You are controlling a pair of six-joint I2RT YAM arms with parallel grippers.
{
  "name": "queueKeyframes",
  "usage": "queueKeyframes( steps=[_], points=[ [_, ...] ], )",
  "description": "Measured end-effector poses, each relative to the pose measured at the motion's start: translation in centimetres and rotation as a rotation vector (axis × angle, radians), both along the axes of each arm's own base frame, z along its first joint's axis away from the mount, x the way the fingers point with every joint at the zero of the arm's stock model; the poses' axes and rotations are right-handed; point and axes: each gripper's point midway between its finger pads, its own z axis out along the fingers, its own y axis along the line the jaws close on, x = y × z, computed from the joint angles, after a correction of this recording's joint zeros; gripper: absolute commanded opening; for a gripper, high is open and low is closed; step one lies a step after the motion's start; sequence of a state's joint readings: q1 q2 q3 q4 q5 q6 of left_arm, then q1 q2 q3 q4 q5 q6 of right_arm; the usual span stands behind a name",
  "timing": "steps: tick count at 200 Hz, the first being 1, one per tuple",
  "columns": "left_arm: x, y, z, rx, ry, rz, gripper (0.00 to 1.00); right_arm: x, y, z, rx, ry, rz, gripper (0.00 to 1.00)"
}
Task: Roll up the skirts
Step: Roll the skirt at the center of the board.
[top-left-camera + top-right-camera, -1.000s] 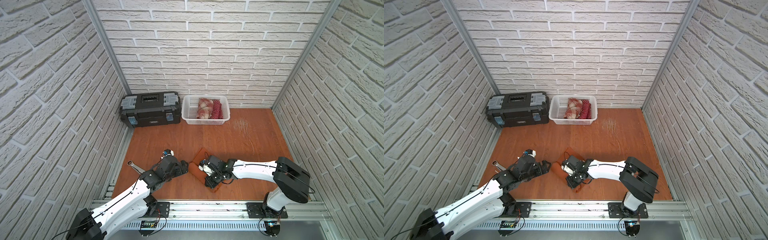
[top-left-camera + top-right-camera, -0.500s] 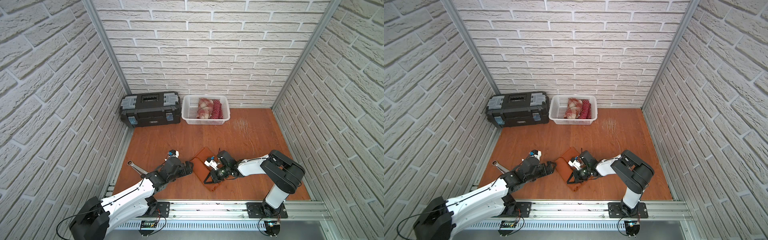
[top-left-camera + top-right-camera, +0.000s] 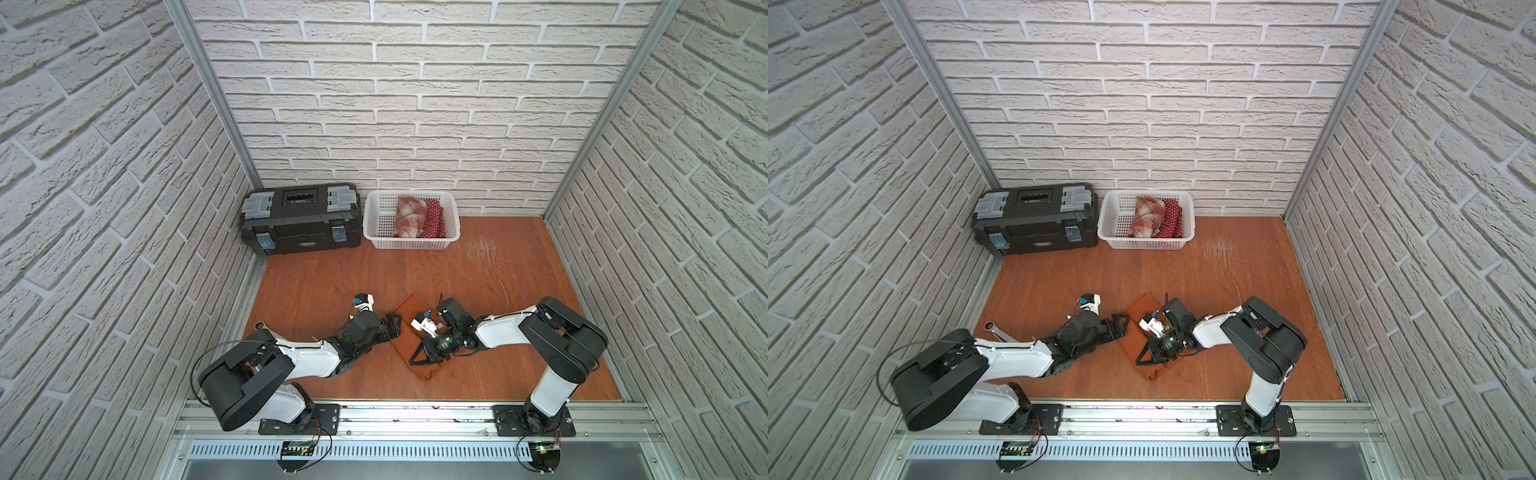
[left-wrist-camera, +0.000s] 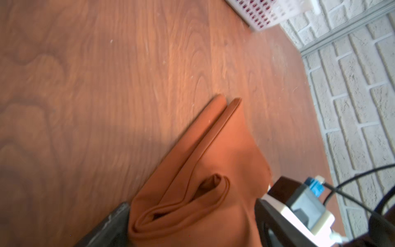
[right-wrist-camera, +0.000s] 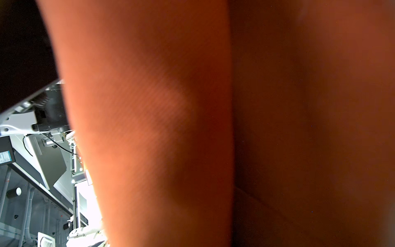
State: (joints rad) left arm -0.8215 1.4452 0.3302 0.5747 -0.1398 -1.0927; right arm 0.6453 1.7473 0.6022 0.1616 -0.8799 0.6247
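Plainly, wood tabletop (image 3: 332,282) (bearing orange skirt (image 3: 409,308)), brick walls (image 3: 415,104).

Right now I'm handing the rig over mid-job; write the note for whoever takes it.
Left gripper: open at the rust-orange skirt's edge.
Right gripper: shut, apparently pinching that skirt's near edge.
Done: plaid skirt and polka-dot skirt lie rolled in the white basket.
To do: the rust-orange skirt lies on the table, only loosely folded; roll it.
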Motion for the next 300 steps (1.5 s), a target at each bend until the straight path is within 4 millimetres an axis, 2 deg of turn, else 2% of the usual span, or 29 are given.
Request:
queueKeyframes(
  steps=[21, 48, 58, 68, 85, 106, 131, 134, 139, 141, 164, 195, 220, 235, 247, 260, 279, 300],
  points=[
    [0.9, -0.8, -0.2, -0.003, -0.018, 0.007, 0.71, 0.1, -0.1, 0.0, -0.001, -0.003, -0.001, 0.02],
    [1.3, -1.1, -0.8, 0.002, -0.033, 0.016, 0.30, 0.2, -0.1, 0.0, -0.005, -0.005, 0.001, 0.03],
    [1.3, -1.0, -1.1, 0.003, -0.027, 0.024, 0.09, 0.2, -0.1, 0.0, -0.006, -0.005, 0.003, 0.03],
    [1.2, -0.8, -1.4, 0.018, -0.024, 0.022, 0.01, 0.2, -0.1, 0.0, -0.007, -0.006, 0.005, 0.03],
    [1.4, -0.7, -1.3, 0.027, -0.036, 0.022, 0.00, 0.2, -0.1, 0.0, -0.006, -0.005, 0.013, 0.06],
    [1.3, -0.8, -1.2, 0.033, -0.041, 0.014, 0.00, 0.2, -0.1, 0.0, -0.007, -0.004, 0.015, 0.16],
    [1.3, -0.9, -1.2, 0.049, -0.039, -0.006, 0.00, 0.2, -0.1, 0.4, -0.014, -0.005, 0.022, 0.38],
    [1.2, -0.9, -1.2, 0.052, -0.037, -0.008, 0.00, 0.3, 0.0, 0.5, -0.014, -0.016, 0.026, 0.42],
    [1.1, -0.8, -1.2, 0.056, -0.033, -0.008, 0.00, 0.3, -0.1, 0.7, -0.021, -0.022, 0.027, 0.57],
    [1.1, -0.8, -1.2, 0.057, -0.031, -0.007, 0.00, 0.4, -0.1, 0.8, -0.028, -0.028, 0.025, 0.60],
    [0.6, 0.0, -1.2, 0.093, -0.008, 0.001, 0.00, 1.1, -1.1, 2.1, -0.102, -0.116, 0.000, 0.71],
    [-0.2, 0.8, -1.2, 0.148, 0.018, 0.005, 0.00, 1.2, -4.1, 2.5, -0.254, -0.194, -0.046, 0.74],
    [-0.6, 0.6, -1.1, 0.194, 0.031, -0.005, 0.00, 0.7, -6.4, 3.2, -0.357, -0.248, -0.064, 0.74],
    [-0.8, 0.4, -1.0, 0.223, 0.039, -0.015, 0.00, 0.4, -7.8, 4.3, -0.420, -0.308, -0.076, 0.74],
    [-1.1, 0.3, -0.9, 0.247, 0.045, -0.023, 0.00, 0.3, -8.7, 5.9, -0.476, -0.399, -0.091, 0.72],
    [-1.5, 0.2, -0.8, 0.271, 0.052, -0.036, 0.00, -0.2, -8.6, 7.9, -0.522, -0.539, -0.077, 0.71],
    [-1.9, 0.4, -0.9, 0.300, 0.065, -0.045, 0.00, -2.1, -6.5, 11.6, -0.530, -0.785, -0.005, 0.71],
    [-2.2, 0.5, -1.0, 0.320, 0.074, -0.049, 0.00, -4.0, -4.4, 13.2, -0.585, -1.004, 0.077, 0.74]
  ],
)
